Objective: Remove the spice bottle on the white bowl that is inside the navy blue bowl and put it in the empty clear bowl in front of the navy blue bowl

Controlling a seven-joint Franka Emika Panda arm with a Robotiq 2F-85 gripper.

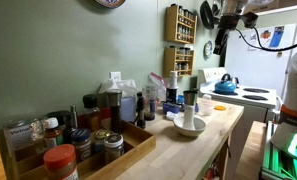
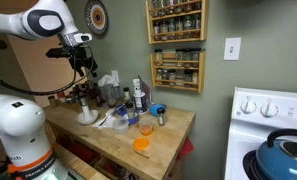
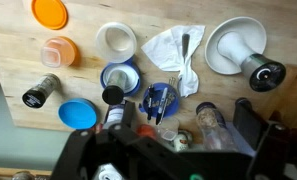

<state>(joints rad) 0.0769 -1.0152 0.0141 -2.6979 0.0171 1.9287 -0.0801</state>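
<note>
In the wrist view a white bowl (image 3: 228, 42) holds a white grinder with a dark cap (image 3: 260, 72). It also shows in both exterior views (image 1: 189, 112) (image 2: 86, 108). A navy blue bowl with a white inside (image 3: 119, 76) sits left of the middle, and a black-capped bottle (image 3: 112, 96) stands inside it. An empty pale clear bowl (image 3: 115, 38) lies just beyond it. My gripper (image 3: 168, 145) hangs high above the table, open and empty, its dark fingers blurred at the bottom of the wrist view. It also shows in both exterior views (image 1: 221, 35) (image 2: 85, 62).
On the wooden table (image 3: 218, 95) lie a napkin with a fork (image 3: 173, 45), a blue dish of pens (image 3: 159, 99), a blue lid (image 3: 77, 114), a standing pepper shaker (image 3: 40, 90), an orange lid (image 3: 49, 12) and an orange-bottomed cup (image 3: 58, 50). Jars crowd the near edge. A stove (image 1: 250, 97) stands beside the table.
</note>
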